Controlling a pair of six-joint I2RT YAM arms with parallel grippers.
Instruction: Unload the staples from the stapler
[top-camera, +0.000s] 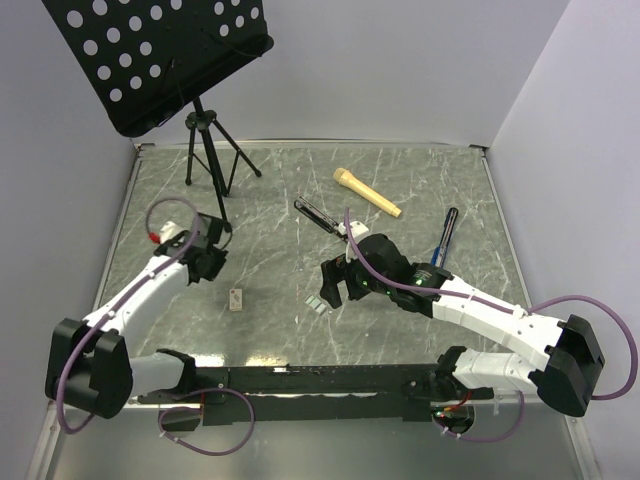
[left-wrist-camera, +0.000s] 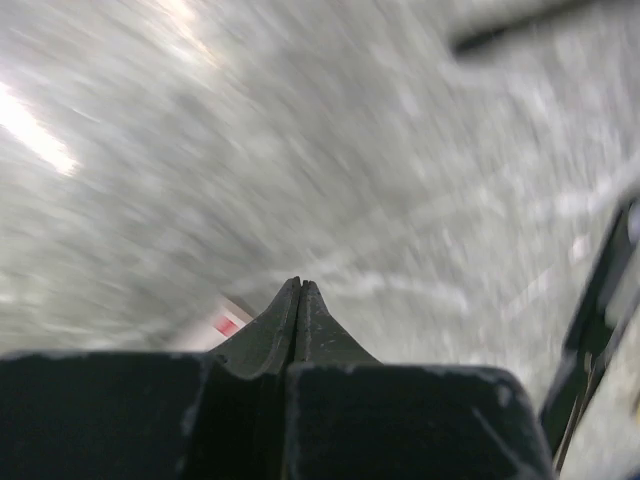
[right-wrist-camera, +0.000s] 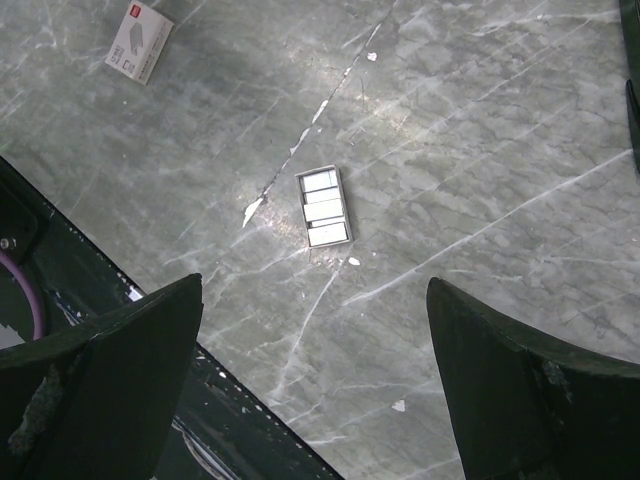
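The stapler (top-camera: 318, 214) is a slim black hinged bar lying on the marble table (top-camera: 270, 200), behind my right gripper. A small white tray (top-camera: 318, 305) holds silvery staple strips; in the right wrist view this tray (right-wrist-camera: 323, 207) lies just beyond my fingers. I see no loose strip outside it. My right gripper (top-camera: 335, 283) is open and empty, hovering above the table (right-wrist-camera: 315, 283). My left gripper (top-camera: 207, 262) is shut on nothing, its jaws pressed together (left-wrist-camera: 300, 287). The left wrist view is motion-blurred.
A white staple box with a red label (top-camera: 236, 298) lies left of the tray (right-wrist-camera: 138, 40) and shows behind my left fingertips (left-wrist-camera: 225, 322). A tan cylinder (top-camera: 367, 192) and a blue-and-black tool (top-camera: 445, 235) lie at the back right. A music stand (top-camera: 205, 150) stands back left. A black rail (top-camera: 320, 380) runs along the front.
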